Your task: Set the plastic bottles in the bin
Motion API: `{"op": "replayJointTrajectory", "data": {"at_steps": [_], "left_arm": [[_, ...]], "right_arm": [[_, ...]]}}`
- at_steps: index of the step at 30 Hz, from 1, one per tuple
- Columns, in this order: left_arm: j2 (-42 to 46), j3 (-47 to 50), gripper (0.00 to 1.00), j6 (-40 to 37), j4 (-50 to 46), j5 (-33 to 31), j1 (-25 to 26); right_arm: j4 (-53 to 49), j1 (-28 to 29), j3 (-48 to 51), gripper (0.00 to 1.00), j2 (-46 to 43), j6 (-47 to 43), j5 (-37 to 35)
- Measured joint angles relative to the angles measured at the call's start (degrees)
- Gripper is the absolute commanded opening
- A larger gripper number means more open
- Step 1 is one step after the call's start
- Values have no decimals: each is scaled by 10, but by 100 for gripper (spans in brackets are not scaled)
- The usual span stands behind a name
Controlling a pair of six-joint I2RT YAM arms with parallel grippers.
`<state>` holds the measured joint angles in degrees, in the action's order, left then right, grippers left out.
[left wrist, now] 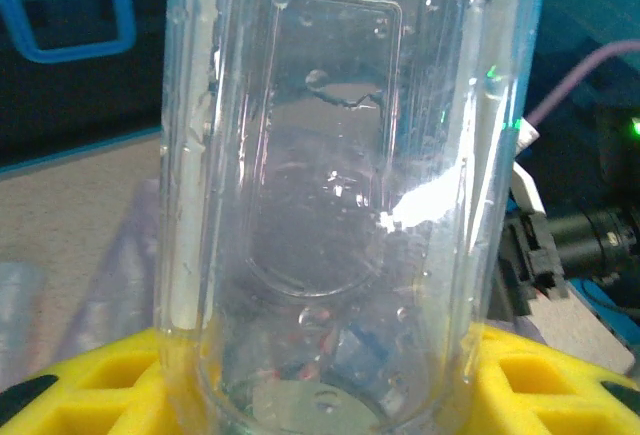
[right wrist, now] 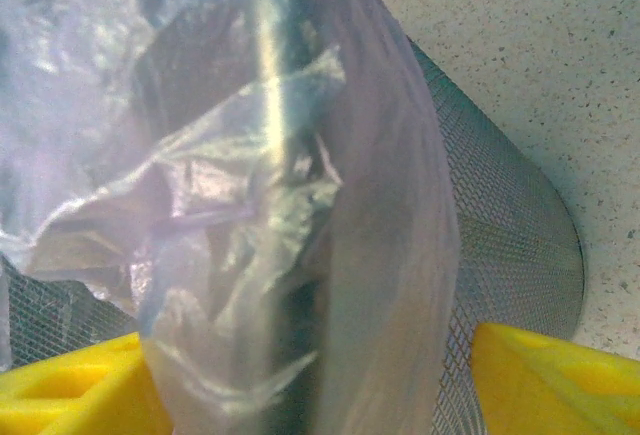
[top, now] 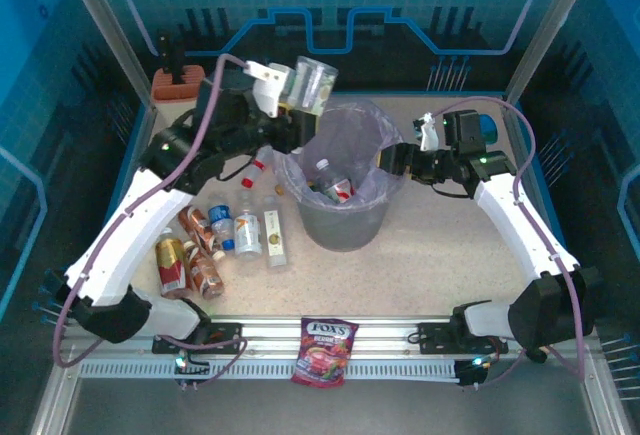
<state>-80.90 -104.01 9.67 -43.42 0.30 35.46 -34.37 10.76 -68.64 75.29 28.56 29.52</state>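
Observation:
My left gripper [top: 298, 93] is shut on a clear plastic bottle [top: 316, 82], held tilted above the far-left rim of the bin [top: 340, 227]. In the left wrist view the bottle [left wrist: 330, 155] sits between the yellow fingers [left wrist: 90, 385]. The bin is a grey mesh bucket with a purplish bag liner; a few bottles [top: 330, 183] lie inside. Several more bottles lie left of it, some brown [top: 172, 265], some clear [top: 247, 235]. My right gripper [top: 393, 160] is open and straddles the bin's right rim; its fingers [right wrist: 540, 375] flank the bag-draped rim [right wrist: 300, 205].
A red FOX'S candy bag [top: 323, 350] lies on the front rail. A beige block with an orange top [top: 180, 82] stands at the back left. A blue cup [top: 487, 125] sits behind the right arm. Bare table spreads to the bin's right [top: 450, 245].

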Motion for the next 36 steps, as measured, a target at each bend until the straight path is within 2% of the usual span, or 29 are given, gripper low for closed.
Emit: {"op": "replayJointTrajectory", "data": {"at_steps": [2,6,15,32,33,36], "left_arm": [[-23,-8,0,-6,-9,8,16],[-66,-8,0,-8,-34,20,35],[-127,-2,0,-5,-55,42,40],[-167,135,0,25,-27,75,42],[-169,144,1,25,-19,78,43],[-176,161,14,24,-5,85,48]], "right_arm": [[-2,2,-2,75,0,0,-3],[-4,2,-3,75,0,0,-6],[-6,2,-5,75,0,0,-7],[-7,5,-17,76,1,0,-17],[-7,5,-18,76,1,0,-17],[-7,5,-20,76,1,0,-17]]}}
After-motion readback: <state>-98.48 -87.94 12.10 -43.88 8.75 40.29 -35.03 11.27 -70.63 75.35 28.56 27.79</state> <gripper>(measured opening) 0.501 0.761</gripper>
